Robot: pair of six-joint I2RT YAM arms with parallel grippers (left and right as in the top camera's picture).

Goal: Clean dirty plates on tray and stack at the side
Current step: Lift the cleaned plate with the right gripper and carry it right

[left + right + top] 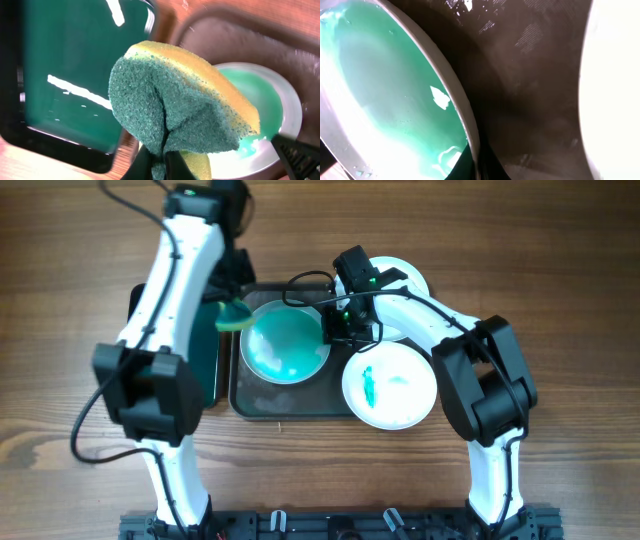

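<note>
A white plate (285, 343) smeared teal over its inside lies in the dark grey tray (250, 402). My right gripper (333, 325) is shut on its right rim; in the right wrist view the rim (455, 95) runs between the fingers (479, 167). My left gripper (237, 298) is shut on a green and yellow sponge (175, 107), held just above the plate's left edge (287, 102). A second plate (390, 383) with a teal streak lies at the tray's right. A third white plate (408, 280) lies at the tray's back right, behind the right arm.
A narrower black tray with a green inside (208, 355) lies left of the grey tray, also in the left wrist view (75, 75). Brown wood tabletop (560, 300) surrounds everything.
</note>
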